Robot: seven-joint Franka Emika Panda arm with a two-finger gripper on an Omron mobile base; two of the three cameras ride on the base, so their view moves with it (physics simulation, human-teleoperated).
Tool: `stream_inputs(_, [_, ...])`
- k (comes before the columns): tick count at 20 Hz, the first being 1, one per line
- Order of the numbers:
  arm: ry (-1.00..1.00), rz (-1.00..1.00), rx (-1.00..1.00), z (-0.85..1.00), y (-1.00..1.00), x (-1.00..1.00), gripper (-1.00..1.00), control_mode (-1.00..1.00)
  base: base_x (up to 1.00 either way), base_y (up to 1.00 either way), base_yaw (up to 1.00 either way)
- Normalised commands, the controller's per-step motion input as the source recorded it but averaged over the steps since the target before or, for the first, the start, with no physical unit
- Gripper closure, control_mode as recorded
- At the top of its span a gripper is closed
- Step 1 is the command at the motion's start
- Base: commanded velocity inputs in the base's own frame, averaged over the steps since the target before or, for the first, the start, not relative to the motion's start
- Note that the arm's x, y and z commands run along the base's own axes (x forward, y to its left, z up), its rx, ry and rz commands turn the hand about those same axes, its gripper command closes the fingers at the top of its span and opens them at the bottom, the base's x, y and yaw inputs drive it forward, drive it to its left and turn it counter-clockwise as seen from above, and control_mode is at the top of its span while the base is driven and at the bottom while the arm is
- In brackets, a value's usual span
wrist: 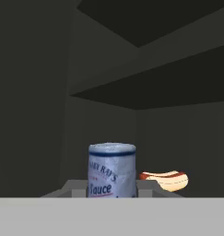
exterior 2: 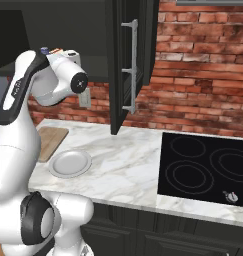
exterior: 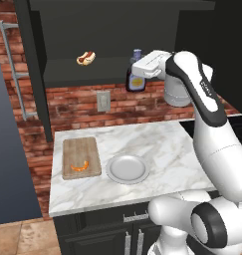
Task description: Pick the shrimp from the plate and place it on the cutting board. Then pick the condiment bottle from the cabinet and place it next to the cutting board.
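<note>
The gripper [exterior: 136,75] is clamped on the dark brown condiment bottle [exterior: 136,79] at the open black cabinet's [exterior: 58,69] shelf edge. The hand view shows its blue-grey cap [wrist: 112,169]. The left base view shows the small orange shrimp [exterior: 80,167] on the wooden cutting board [exterior: 81,157] beside the round grey plate [exterior: 127,169].

Shrimp [exterior: 80,166] on cutting board [exterior: 81,157]

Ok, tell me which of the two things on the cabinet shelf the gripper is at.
The condiment bottle, at the shelf's right end: the gripper is right on it. The hot dog lies apart to its left, untouched.
</note>
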Motion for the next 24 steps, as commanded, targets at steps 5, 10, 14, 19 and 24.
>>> stream_inputs(5, [0.05,0.0,0.0,-0.03,0.0,-0.7,1.0,-1.0,0.0,0.0,0.0])
stream_inputs(10, [0.05,0.0,0.01,-0.07,0.01,-0.72,1.0,-1.0,0.0,0.0,0.0])
stream_inputs(14, [0.04,0.0,0.0,-0.1,0.02,-0.76,1.0,-1.0,0.0,0.0,0.0])
stream_inputs(19, [0.04,0.0,0.0,-0.18,0.01,-0.75,1.0,-1.0,0.0,0.0,0.0])
stream_inputs(24, [0.03,0.0,0.0,-0.28,0.0,-0.73,1.0,-1.0,0.0,0.0,0.0])
